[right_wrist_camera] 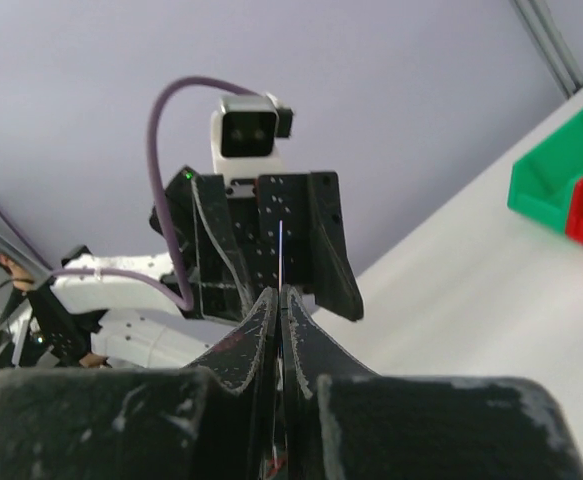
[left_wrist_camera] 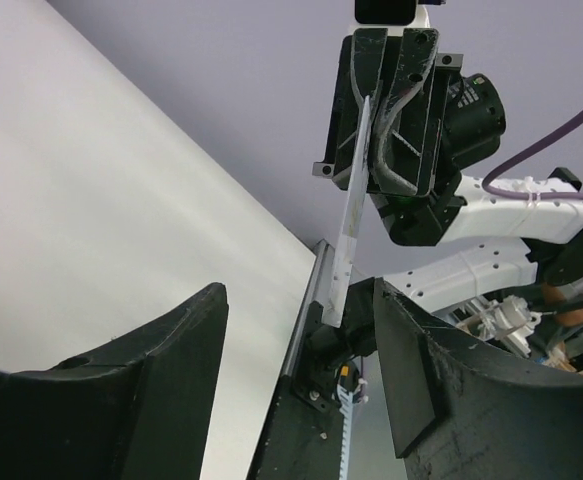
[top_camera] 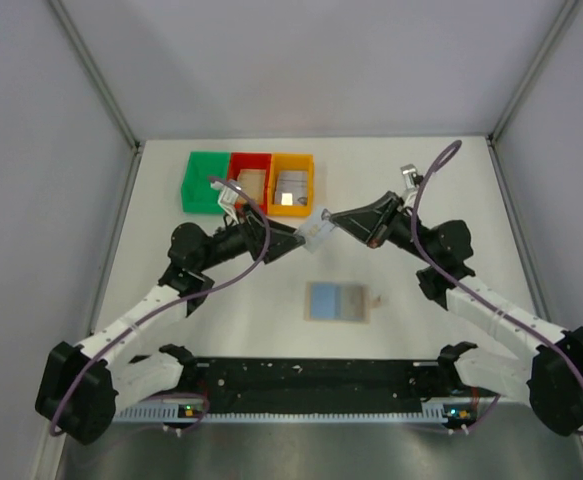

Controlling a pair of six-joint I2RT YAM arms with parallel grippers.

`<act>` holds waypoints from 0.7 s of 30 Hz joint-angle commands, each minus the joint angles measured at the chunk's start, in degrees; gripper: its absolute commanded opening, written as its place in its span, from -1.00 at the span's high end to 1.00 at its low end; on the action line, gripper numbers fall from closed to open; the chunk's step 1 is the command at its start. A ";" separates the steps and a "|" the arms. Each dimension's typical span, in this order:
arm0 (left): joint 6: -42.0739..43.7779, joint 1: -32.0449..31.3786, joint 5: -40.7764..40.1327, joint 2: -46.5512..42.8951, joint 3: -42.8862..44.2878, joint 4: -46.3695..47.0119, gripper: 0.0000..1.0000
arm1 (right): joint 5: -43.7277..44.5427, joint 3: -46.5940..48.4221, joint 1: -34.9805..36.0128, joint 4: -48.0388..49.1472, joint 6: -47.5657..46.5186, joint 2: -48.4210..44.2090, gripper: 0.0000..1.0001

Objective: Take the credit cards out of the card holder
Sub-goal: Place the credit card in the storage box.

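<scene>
Black fingers point(right_wrist_camera: 243, 350) of the right gripper point(top_camera: 335, 219) are pressed together on one end of a pale grey credit card point(left_wrist_camera: 349, 215), which is held in mid-air above the table point(top_camera: 451, 200). The card's free end is flanked by the fingers point(left_wrist_camera: 171, 350) of the left gripper point(top_camera: 304, 233), which are spread wide, with no contact visible on either side. Below, nearer the arm bases, the card holder point(top_camera: 338, 302) is laid open flat, blue-grey lining up. Farther back, a green bin point(top_camera: 196, 192), a red bin point(top_camera: 251, 157) and an orange bin point(top_camera: 292, 157) are lined up side by side. A tan card point(top_camera: 255, 185) is seen in the red one and a grey card point(top_camera: 291, 190) in the orange.
</scene>
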 commanded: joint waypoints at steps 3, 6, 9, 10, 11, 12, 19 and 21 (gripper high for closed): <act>-5.22 -2.35 -3.40 1.66 -0.49 12.80 -0.21 | 4.90 0.21 0.52 9.01 3.98 -1.75 1.00; -5.39 -2.53 -4.19 1.05 -0.67 14.47 -0.17 | 5.34 -0.32 0.60 9.71 4.42 -1.93 1.00; -5.57 -2.53 -4.63 0.78 -0.76 15.53 -0.10 | 5.51 -0.76 0.52 9.88 4.59 -2.01 1.00; -5.92 -2.44 -4.63 1.05 -0.84 16.23 -0.10 | 5.60 -0.84 0.60 9.97 4.68 -2.10 1.00; -6.44 -2.53 -4.72 1.22 -0.76 16.93 -0.09 | 5.52 -0.93 0.52 10.23 4.77 -2.01 1.00; -7.06 -2.53 -4.72 1.57 -0.76 17.89 -0.08 | 5.69 -1.02 0.52 10.24 4.77 -2.01 1.00; -10.84 -2.44 -4.37 3.95 -0.67 22.91 0.13 | 5.87 -1.64 0.52 10.85 5.12 -1.93 1.00; -11.37 -2.53 -3.84 4.47 -0.58 23.53 0.27 | 5.95 -1.72 0.52 10.68 5.12 -1.84 1.00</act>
